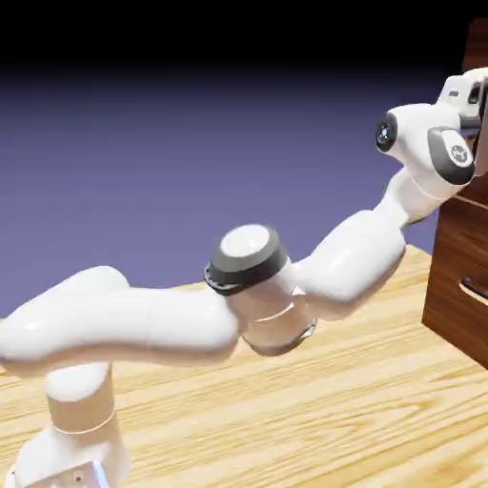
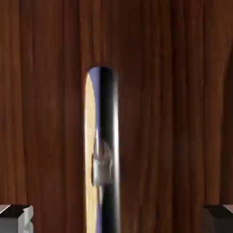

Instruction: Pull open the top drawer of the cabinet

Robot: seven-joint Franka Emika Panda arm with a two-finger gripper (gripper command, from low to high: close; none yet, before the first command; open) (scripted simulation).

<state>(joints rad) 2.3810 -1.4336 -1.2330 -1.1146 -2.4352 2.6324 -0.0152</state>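
Note:
The cabinet (image 1: 457,276) stands at the exterior view's right edge, dark reddish-brown wood. Its top drawer (image 1: 477,43) is partly covered by my wrist. The white hand (image 1: 464,91) is up against that front, and its fingers run out of the picture. In the hand view the top drawer's wood grain (image 2: 173,113) fills the picture. A silvery handle bar (image 2: 108,150) runs lengthwise down the middle, close to the camera. My gripper (image 2: 116,220) is open, with one grey fingertip (image 2: 16,218) at the bottom left corner and the other at the bottom right, both well clear of the bar.
A lower drawer front with a small curved handle (image 1: 474,286) shows below the hand. The pale wood tabletop (image 1: 315,410) stretches under the arm. My elbow (image 1: 250,262) hangs over the table's middle.

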